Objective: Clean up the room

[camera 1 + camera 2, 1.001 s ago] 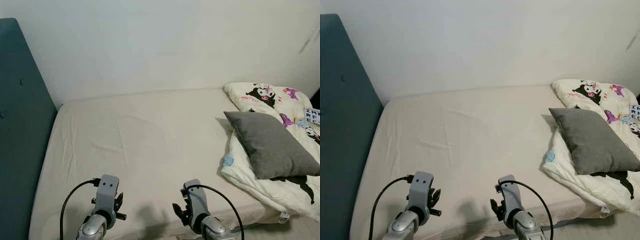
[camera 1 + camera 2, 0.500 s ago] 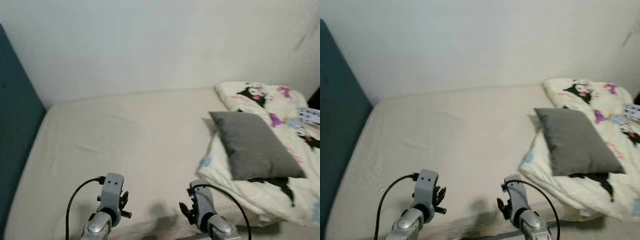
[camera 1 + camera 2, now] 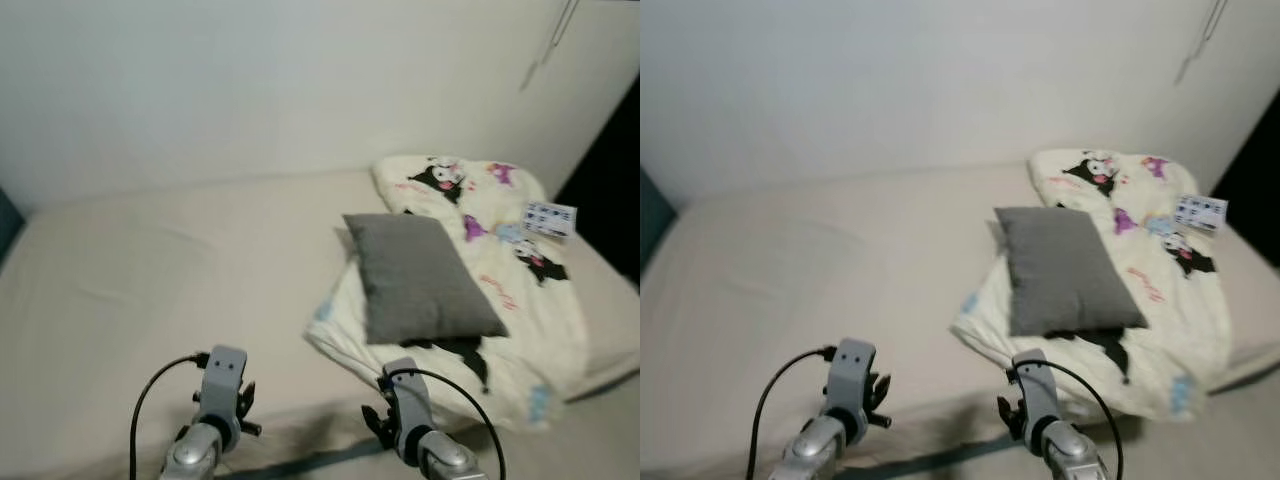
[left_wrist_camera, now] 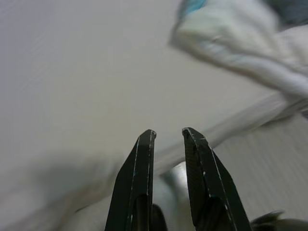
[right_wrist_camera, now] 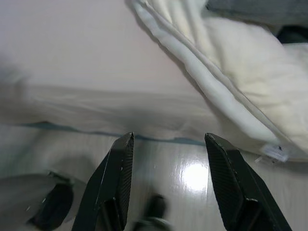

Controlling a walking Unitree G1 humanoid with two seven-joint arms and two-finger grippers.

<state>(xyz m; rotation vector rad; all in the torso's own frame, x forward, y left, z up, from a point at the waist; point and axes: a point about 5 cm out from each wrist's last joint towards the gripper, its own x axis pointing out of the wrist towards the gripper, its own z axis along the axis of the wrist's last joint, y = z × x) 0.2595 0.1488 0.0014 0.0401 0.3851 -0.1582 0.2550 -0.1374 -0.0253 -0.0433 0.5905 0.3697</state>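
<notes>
Approach step, nothing held: left gripper fingers a narrow gap apart, right gripper spread wide, both low in frame at the bed edge; next, close on the grey rectangular cushion right of centre atop the crumpled cartoon-print cream quilt, long axis near-to-far.

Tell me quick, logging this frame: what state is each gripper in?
Left gripper: open a little, holding nothing.
Right gripper: open wide, holding nothing.
</notes>
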